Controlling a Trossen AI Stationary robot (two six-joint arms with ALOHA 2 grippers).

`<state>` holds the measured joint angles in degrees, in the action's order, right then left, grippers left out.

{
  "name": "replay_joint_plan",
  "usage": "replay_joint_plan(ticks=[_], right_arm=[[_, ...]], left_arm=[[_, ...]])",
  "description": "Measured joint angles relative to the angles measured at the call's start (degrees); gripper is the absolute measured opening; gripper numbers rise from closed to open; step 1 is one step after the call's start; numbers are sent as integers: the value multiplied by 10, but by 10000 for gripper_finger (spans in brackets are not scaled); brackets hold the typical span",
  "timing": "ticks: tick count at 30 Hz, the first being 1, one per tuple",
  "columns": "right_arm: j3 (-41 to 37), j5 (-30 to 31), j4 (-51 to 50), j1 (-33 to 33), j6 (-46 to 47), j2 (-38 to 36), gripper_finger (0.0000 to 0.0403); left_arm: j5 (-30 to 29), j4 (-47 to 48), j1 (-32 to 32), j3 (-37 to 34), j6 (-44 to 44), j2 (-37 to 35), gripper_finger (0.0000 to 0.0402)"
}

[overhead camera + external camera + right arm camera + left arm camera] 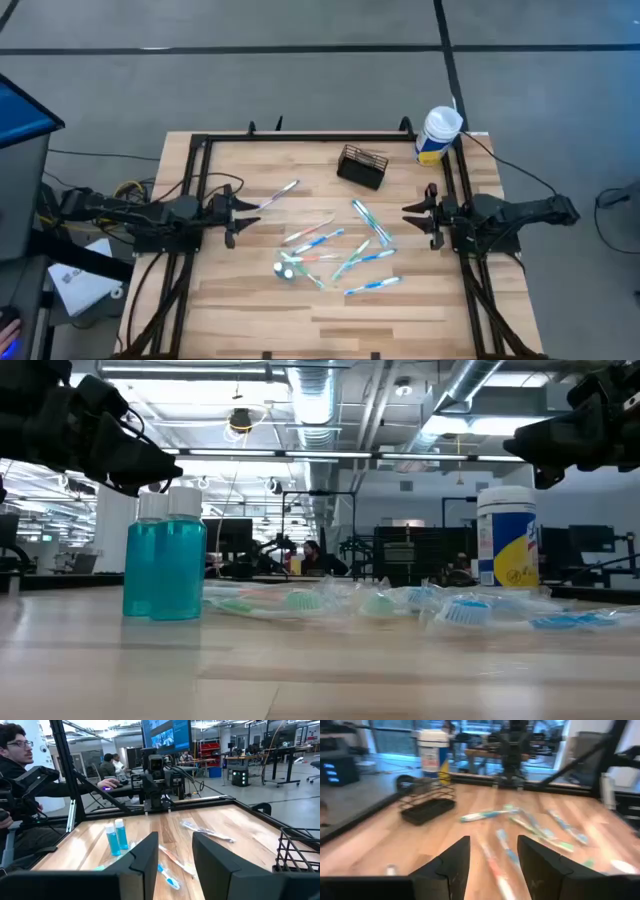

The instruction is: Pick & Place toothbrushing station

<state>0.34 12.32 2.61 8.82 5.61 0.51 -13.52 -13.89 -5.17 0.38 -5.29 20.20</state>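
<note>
**Caddy waits, both pincers spread**

High view: the toothbrushing station (pixel 362 166) stands beside the canister (pixel 438 135), beyond the scattered toothbrushes (pixel 340 250); left pincer (pixel 238 212) and right pincer (pixel 408 218) hover apart from it, spread, holding nothing.

Left wrist view: caddy (pixel 428 804) is upright. Best to grip one mesh wall squarely, avoiding the canister (pixel 432 754).

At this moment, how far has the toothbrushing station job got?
Nothing looks done: the black mesh caddy stands apart from the toothbrushes, which lie scattered mid-table, with two small blue bottles among them. In hand: nothing; the left gripper and right gripper hover open at opposite table sides. Left: all the picking and placing.
</note>
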Motion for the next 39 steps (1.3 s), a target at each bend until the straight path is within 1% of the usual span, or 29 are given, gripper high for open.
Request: replay_joint_plan(ticks=[2, 7, 9, 15, 19, 23, 27, 30, 34, 39], right_arm=[[0, 0, 0, 0, 0, 0, 111], [0, 0, 0, 0, 0, 0, 111], [0, 0, 0, 0, 0, 0, 111], [0, 0, 0, 0, 0, 0, 111], [0, 0, 0, 0, 0, 0, 111], [0, 0, 0, 0, 0, 0, 111], [0, 0, 0, 0, 0, 0, 111], [0, 0, 0, 0, 0, 0, 111], [0, 0, 0, 0, 3, 0, 111], [0, 0, 0, 0, 4, 0, 111]], left_arm=[[16, -8, 0, 0, -1, 8, 159], [23, -12, 0, 0, -2, 14, 159], [39, -17, 0, 0, -3, 14, 159], [94, -26, 0, 0, -50, 18, 159], [104, -27, -13, 0, -74, 43, 159], [104, -54, -43, 0, -102, 92, 159], [103, -113, -85, 0, -106, 157, 159], [82, -168, -119, 0, -103, 212, 159], [49, -213, -155, 0, -106, 285, 159], [37, -268, -186, 0, -154, 361, 159]])
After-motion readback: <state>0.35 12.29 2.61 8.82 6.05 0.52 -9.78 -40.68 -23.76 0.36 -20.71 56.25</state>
